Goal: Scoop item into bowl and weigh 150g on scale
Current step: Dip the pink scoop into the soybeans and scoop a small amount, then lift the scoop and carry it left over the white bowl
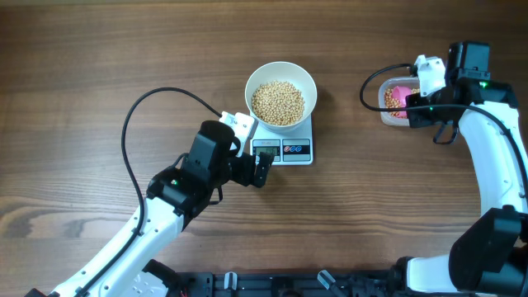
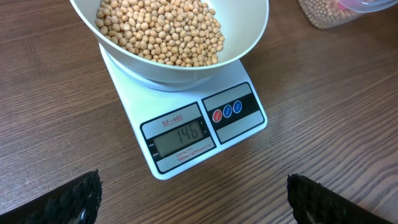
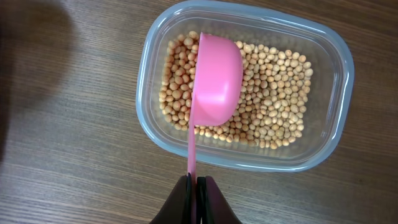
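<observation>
The white bowl (image 1: 281,68) holds a heap of tan beans (image 1: 278,101) and stands on the white scale (image 1: 304,151). In the left wrist view the scale's display (image 2: 181,136) reads 146 below the bowl (image 2: 249,37). My left gripper (image 2: 196,208) is open, its fingers wide apart over bare wood just in front of the scale, with nothing between them. My right gripper (image 3: 196,182) is shut on the thin handle of a pink scoop (image 3: 217,78). The scoop lies tilted, its rounded back showing, over the beans (image 3: 273,93) in a clear tub (image 3: 336,81).
The clear tub (image 1: 386,103) sits at the right, about a hand's width from the scale. A black cable (image 1: 132,115) loops over the table left of the bowl. The right arm (image 1: 495,157) runs down the right side. A dark rail (image 1: 247,285) lines the table's front edge.
</observation>
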`<action>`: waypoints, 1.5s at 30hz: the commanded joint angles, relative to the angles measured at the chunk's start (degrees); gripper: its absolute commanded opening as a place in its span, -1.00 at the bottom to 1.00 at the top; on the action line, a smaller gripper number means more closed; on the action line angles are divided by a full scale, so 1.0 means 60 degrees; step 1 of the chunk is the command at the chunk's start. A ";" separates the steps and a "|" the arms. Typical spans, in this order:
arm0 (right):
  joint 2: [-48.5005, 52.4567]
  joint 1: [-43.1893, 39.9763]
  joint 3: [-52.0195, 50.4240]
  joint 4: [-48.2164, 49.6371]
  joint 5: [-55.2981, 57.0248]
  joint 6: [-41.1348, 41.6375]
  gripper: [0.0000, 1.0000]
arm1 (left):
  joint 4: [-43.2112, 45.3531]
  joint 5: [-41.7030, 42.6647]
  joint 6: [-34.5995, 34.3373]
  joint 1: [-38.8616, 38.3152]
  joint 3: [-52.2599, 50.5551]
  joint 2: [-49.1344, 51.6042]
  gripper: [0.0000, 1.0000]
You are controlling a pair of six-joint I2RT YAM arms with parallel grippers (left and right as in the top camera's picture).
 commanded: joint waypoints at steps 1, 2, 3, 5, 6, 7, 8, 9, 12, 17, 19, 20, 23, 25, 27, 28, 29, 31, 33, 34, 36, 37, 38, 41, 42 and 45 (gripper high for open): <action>-0.0302 -0.0127 -0.0066 -0.0033 0.0131 0.0568 -0.92 | 0.0022 0.0142 0.0219 -0.0033 -0.0047 0.0036 1.00; -0.0328 -0.0164 -0.0066 -0.0033 0.0131 0.0769 -0.92 | 0.0022 0.0142 0.0219 -0.0033 -0.0047 0.0036 1.00; -0.0353 -0.0215 -0.0066 -0.0047 0.0124 0.1013 -0.91 | 0.0022 0.0142 0.0222 -0.0033 -0.0047 0.0036 1.00; -0.0361 -0.0313 -0.0066 -0.0153 -0.0193 0.1330 -0.92 | 0.0022 0.0142 0.0219 -0.0033 -0.0047 0.0036 1.00; -0.0361 -0.0368 -0.0066 -0.0259 -0.0546 0.1333 -0.92 | 0.0022 0.0142 0.0219 -0.0033 -0.0047 0.0036 1.00; -0.0361 -0.0437 -0.0066 -0.0346 -0.0925 0.1333 -0.92 | 0.0022 0.0142 0.0219 -0.0033 -0.0047 0.0036 1.00; -0.0361 -0.0517 -0.0066 -0.0401 -0.1304 0.1351 -0.91 | 0.0022 0.0142 0.0219 -0.0033 -0.0047 0.0036 1.00; -0.0361 -0.0608 -0.0066 -0.0423 -0.1599 0.1417 -0.91 | 0.0022 0.0142 0.0219 -0.0033 -0.0047 0.0036 1.00; -0.0361 -0.0951 -0.0066 -0.0390 -0.2098 0.1647 -0.91 | 0.0022 0.0142 0.0219 -0.0033 -0.0047 0.0036 1.00; -0.0361 -0.1734 -0.0066 -0.0324 -0.2867 0.1982 -0.91 | 0.0022 0.0142 0.0219 -0.0033 -0.0047 0.0036 1.00; -0.0361 -0.1949 -0.0066 -0.0317 -0.3187 0.1989 -0.92 | 0.0022 0.0142 0.0219 -0.0033 -0.0047 0.0036 1.00; -0.0361 -0.2044 -0.0066 -0.0313 -0.3279 0.2058 -0.92 | 0.0022 0.0142 0.0222 -0.0033 -0.0047 0.0036 1.00; -0.0361 -0.2302 -0.0066 -0.0295 -0.3282 0.2524 -0.91 | 0.0022 0.0142 0.0219 -0.0033 -0.0047 0.0036 1.00; -0.0361 -0.2503 -0.0066 -0.0262 -0.3424 0.2710 -0.92 | 0.0022 0.0142 0.0219 -0.0033 -0.0047 0.0036 1.00; -0.0361 -0.2674 -0.0066 -0.0233 -0.3672 0.2798 -0.92 | 0.0022 0.0142 0.0219 -0.0033 -0.0044 0.0036 1.00; -0.0361 -0.2772 -0.0066 -0.0237 -0.3923 0.2801 -0.91 | 0.0022 0.0142 0.0219 -0.0033 -0.0047 0.0036 1.00; -0.0361 -0.2878 -0.0066 -0.0244 -0.4262 0.2805 -0.91 | 0.0022 0.0142 0.0222 -0.0033 -0.0047 0.0036 1.00; -0.0361 -0.3104 -0.0066 -0.0259 -0.5031 0.2805 -0.91 | 0.0022 0.0142 0.0219 -0.0033 -0.0047 0.0036 1.00; -0.0361 -0.3293 -0.0066 -0.0259 -0.5723 0.2801 -0.92 | 0.0022 0.0142 0.0222 -0.0033 -0.0047 0.0036 1.00; -0.0361 -0.3399 -0.0066 -0.0262 -0.6120 0.2801 -0.91 | 0.0022 0.0142 0.0222 -0.0033 -0.0047 0.0033 1.00; -0.0361 -0.3599 -0.0066 -0.0288 -0.6889 0.2801 -0.92 | 0.0022 0.0142 0.0219 -0.0033 -0.0047 0.0036 1.00; -0.0361 -0.3683 -0.0066 -0.0317 -0.7104 0.2805 -0.91 | 0.0022 0.0142 0.0219 -0.0033 -0.0044 0.0036 1.00; -0.0361 -0.3748 -0.0066 -0.0342 -0.7257 0.2805 -0.91 | 0.0022 0.0142 0.0222 -0.0033 -0.0047 0.0036 1.00; -0.0361 -0.3891 -0.0066 -0.0466 -0.7617 0.2830 -0.91 | 0.0022 0.0142 0.0219 -0.0033 -0.0047 0.0036 1.00; -0.0361 -0.3901 -0.0066 -0.0488 -0.7723 0.2973 -0.92 | 0.0022 0.0142 0.0219 -0.0033 -0.0044 0.0036 1.00; -0.0361 -0.3898 -0.0066 -0.0499 -0.8572 0.3049 -0.91 | 0.0022 0.0142 0.0219 -0.0033 -0.0044 0.0036 1.00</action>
